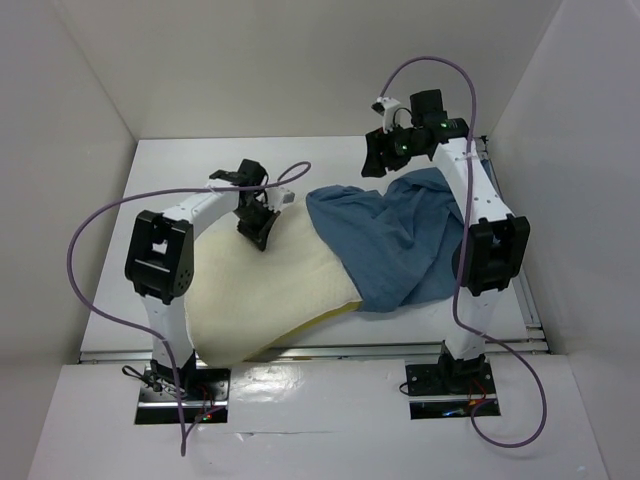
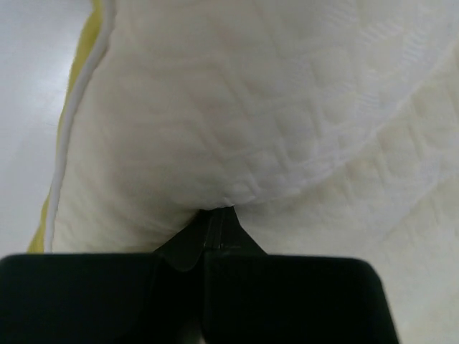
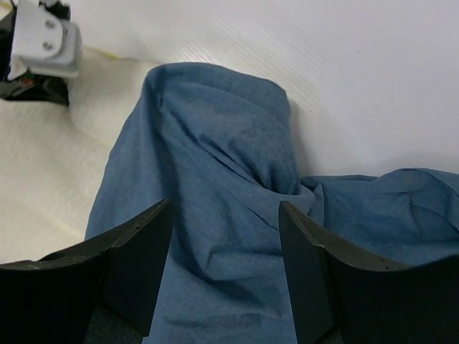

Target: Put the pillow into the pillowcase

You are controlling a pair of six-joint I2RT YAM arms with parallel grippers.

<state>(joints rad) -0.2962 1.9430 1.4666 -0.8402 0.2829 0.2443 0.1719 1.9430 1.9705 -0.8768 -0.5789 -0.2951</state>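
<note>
The pillow (image 1: pixel 270 290) is laid with its long axis from near-left to far-right, the far end covered by the pillowcase (image 1: pixel 400 240). Its fabric is pinched by the closed left gripper (image 2: pixel 215 228). The right gripper (image 3: pixel 224 208) is held open, empty.

Lab booth: white walls (image 1: pixel 300 60) enclose the table (image 1: pixel 180 170).
</note>
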